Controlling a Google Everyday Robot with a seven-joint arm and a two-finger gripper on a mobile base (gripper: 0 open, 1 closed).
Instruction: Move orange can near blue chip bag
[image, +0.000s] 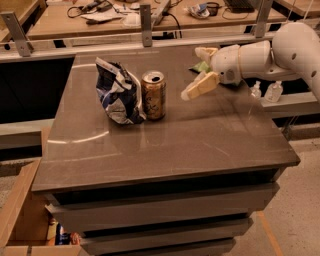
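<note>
So the orange can (153, 95) is standing upright on the grey table (200, 135), pretty much right up against the right side of the crumpled blue chip bag (117, 92), looks like they're touching or as good as. The claw (192, 72) is off to the right of the can with a clear gap between them, its two pale fingers (201, 85) spread wide and nothing in them. There's a bit of a green chip bag (200, 66) peeking out behind the claw.
</note>
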